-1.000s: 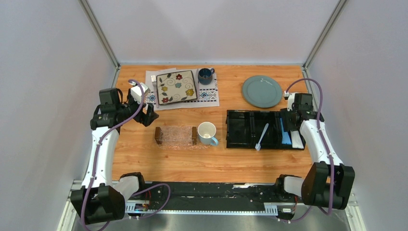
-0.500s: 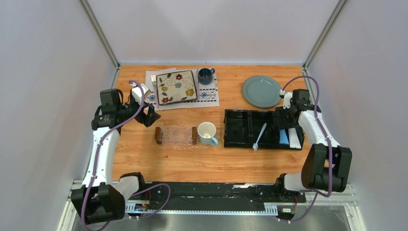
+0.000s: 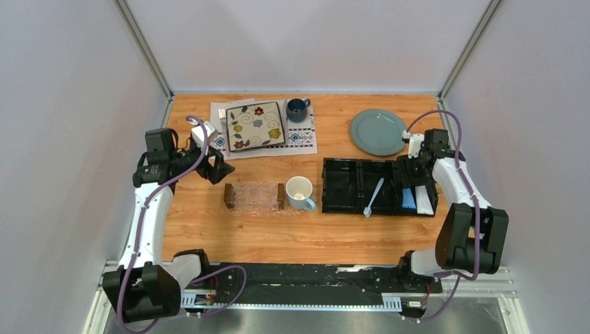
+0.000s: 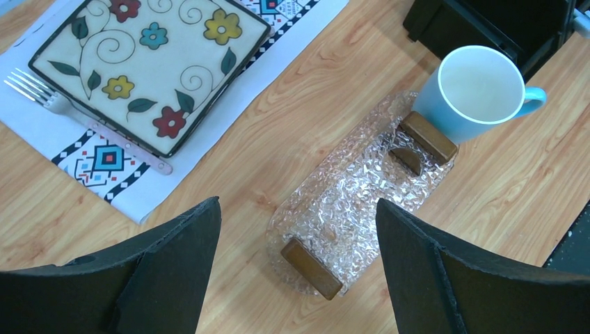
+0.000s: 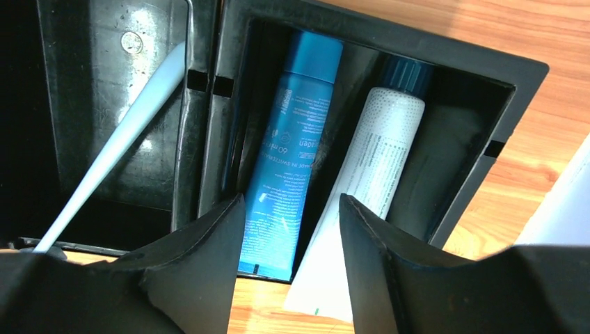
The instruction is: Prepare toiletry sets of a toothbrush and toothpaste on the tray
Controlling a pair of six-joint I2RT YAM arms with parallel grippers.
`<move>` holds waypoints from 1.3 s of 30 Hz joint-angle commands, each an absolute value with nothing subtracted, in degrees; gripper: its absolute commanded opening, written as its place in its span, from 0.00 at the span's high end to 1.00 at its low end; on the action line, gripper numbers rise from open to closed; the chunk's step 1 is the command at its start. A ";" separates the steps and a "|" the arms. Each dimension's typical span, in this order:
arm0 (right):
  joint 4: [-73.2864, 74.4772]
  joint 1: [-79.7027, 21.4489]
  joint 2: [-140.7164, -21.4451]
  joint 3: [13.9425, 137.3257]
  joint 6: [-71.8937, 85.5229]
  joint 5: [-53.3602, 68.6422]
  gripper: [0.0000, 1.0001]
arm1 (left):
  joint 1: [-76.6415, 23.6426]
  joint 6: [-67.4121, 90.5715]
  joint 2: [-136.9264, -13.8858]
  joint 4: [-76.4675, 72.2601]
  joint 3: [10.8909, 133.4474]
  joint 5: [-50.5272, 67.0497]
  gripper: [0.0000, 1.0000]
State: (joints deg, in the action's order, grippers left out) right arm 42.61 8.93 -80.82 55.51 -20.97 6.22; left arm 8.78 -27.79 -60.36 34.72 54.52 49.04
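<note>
Hovering over the blue tube [image 5: 292, 139], the right claw [image 5: 291, 205] gapes, seemingly clear.

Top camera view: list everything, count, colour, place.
tray: 1, clear, brown ends, centre
mug: 1, light blue, right of tray
organizer: 1, black, right
toothbrush: 1, white, in organizer
blue tube: 1, blue, organizer's right compartment
white tube: 1, white, beside it
placemat: 1, white patterned, far left
square plate: 1, floral, on placemat
fork: 1, silver, on placemat
cup: 1, dark blue, on placemat
round plate: 1, grey, far right
left gripper: open, left of tray
right gripper: open, above blue tube
</note>
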 commanded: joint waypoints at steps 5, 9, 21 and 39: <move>43.59 13.00 -85.07 55.99 -27.86 16.07 0.45 | 9.23 -28.92 -60.38 34.98 55.72 50.63 0.11; 43.77 13.54 -87.62 55.64 -29.35 17.40 0.45 | 9.23 -28.74 -60.38 35.42 55.90 49.75 0.11; 41.75 13.97 -93.42 55.55 -28.74 13.80 0.47 | 9.23 -28.83 -60.56 35.77 56.34 48.78 0.11; 50.35 14.06 -92.02 64.24 -26.37 13.53 0.85 | 9.23 -30.50 -60.91 36.03 56.16 49.40 0.11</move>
